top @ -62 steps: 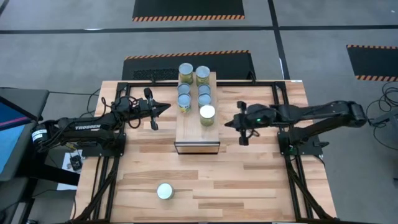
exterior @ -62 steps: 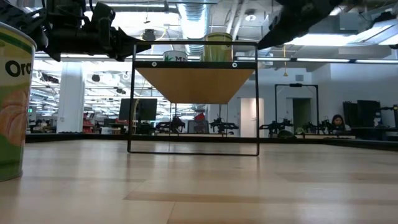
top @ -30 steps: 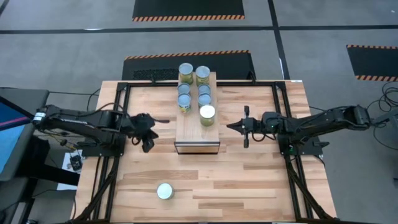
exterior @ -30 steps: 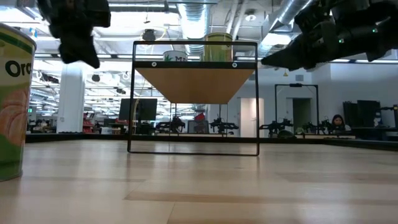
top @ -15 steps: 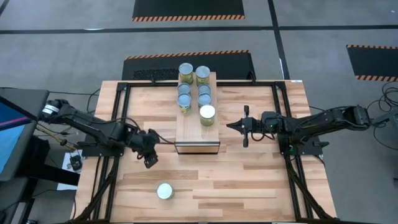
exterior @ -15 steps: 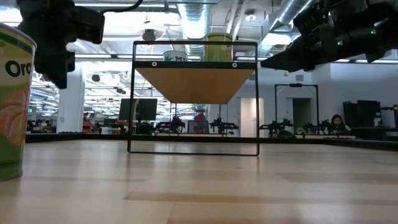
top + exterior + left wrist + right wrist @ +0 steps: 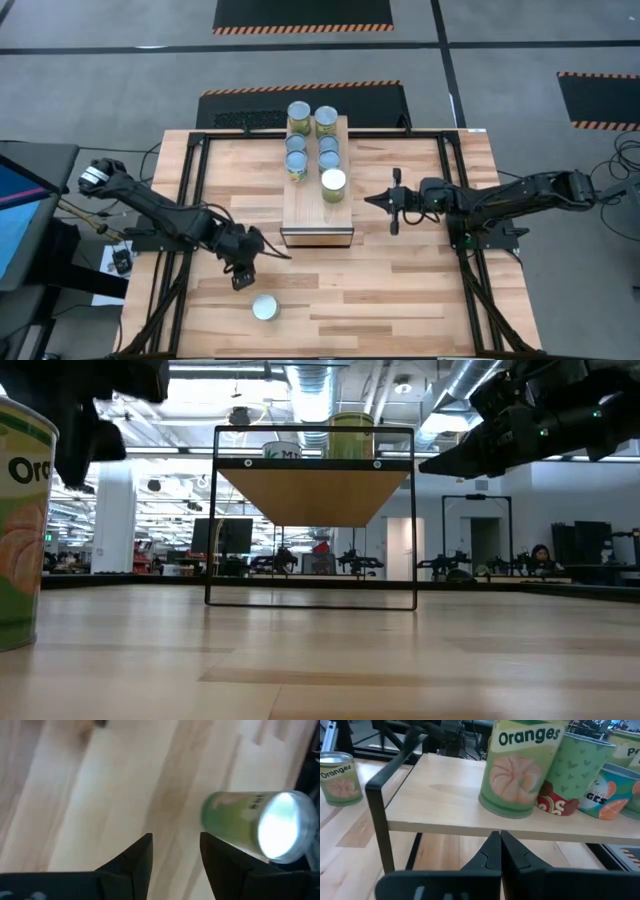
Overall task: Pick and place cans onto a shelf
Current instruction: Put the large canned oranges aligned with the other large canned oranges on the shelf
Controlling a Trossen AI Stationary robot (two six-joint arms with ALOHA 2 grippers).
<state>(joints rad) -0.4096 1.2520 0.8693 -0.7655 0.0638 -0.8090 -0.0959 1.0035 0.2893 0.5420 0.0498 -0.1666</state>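
One loose can point(image 7: 265, 307) with a silver lid and green label stands upright on the tabletop near the near edge; it also shows in the left wrist view point(image 7: 255, 822) and the low view point(image 7: 20, 520). My left gripper point(image 7: 247, 272) hovers just left of and beyond it, open point(image 7: 175, 855), with nothing between its fingers. Several cans point(image 7: 312, 148) stand on the light-wood shelf point(image 7: 305, 205) at the table's middle. My right gripper point(image 7: 385, 203) waits right of the shelf, shut point(image 7: 497, 847), pointing at it.
The shelf's black metal legs point(image 7: 212, 520) stand on the table. Black frame rails point(image 7: 190, 200) run along both table sides. Bare plank tabletop point(image 7: 400, 290) lies between the shelf and the near edge.
My left gripper has swung from beside the shelf's left side toward the table's near edge and the loose can, dropping lower and turning from pointing right to pointing nearer. My right gripper has dropped slightly and turned a little.
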